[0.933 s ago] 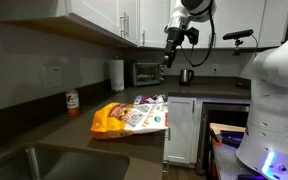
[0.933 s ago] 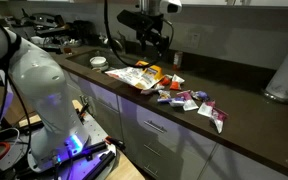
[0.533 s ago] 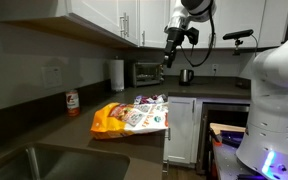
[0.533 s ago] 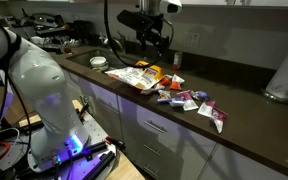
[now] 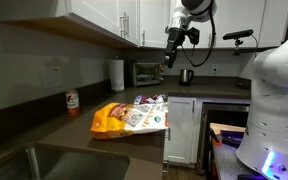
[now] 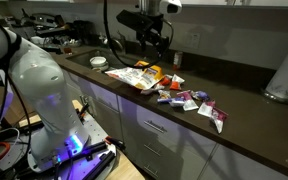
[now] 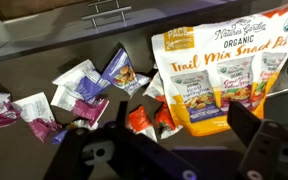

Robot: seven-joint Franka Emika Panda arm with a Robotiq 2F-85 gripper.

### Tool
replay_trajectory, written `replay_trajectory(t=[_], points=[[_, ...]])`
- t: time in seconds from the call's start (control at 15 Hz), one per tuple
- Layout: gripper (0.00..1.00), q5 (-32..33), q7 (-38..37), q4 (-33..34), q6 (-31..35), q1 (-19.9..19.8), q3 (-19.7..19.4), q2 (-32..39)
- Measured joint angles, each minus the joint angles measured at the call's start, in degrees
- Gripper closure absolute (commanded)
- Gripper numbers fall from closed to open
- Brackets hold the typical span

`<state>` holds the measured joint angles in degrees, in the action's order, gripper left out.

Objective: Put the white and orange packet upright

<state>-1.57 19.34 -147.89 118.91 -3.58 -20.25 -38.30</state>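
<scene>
In the wrist view, past the finger (image 7: 94,150) on the left, a scatter of small packs (image 7: 79,90) lies loose on the dark counter (image 7: 44,50). They look like strays from the bag and are no part of the job. Ahead of the gap between the two fingers, some red packs (image 7: 149,120) sit just against the packet's near left corner, so a grasp there might catch them too. Toward the finger on the right lies the packet (image 7: 219,75), flat on its back with the print facing up, not yet upright. The gripper (image 7: 179,145) hangs well above the counter in both exterior views, its fingers spread wide and empty. It is probably held high to take in the whole spread before an edge is chosen. The packet's far edge, clear of the strays, looks the safer place to pinch and raise it.
</scene>
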Motion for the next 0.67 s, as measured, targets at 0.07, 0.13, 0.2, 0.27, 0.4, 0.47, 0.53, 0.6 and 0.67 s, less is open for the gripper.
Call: replay_trajectory(t=[0.07,0.13,0.2,0.27,0.4,0.47,0.53,0.6,0.67], points=[[0.0,0.0,-0.1,-0.2,-0.6,-0.9,0.3,-0.3],[0.0,0.0,-0.2,-0.6,-1.5,-1.9,0.5,-0.8],[0.0,0.0,-0.4,-1.1,-2.5,-2.9,0.6,-1.5],[0.0,0.0,-0.7,-1.8,-3.6,-3.9,0.6,-2.4],[0.0,0.0,-1.8,-3.5,-6.0,-5.7,0.6,-4.4],[0.0,-0.3,-2.6,-4.6,-6.8,-6.6,0.5,-5.5],[0.0,-1.0,-3.7,-5.9,-7.1,-7.3,0.5,-6.6],[0.0,-1.9,-4.9,-7.4,-7.1,-7.8,0.5,-7.8],[0.0,-3.0,-6.0,-9.0,-7.2,-8.2,0.6,-8.8]])
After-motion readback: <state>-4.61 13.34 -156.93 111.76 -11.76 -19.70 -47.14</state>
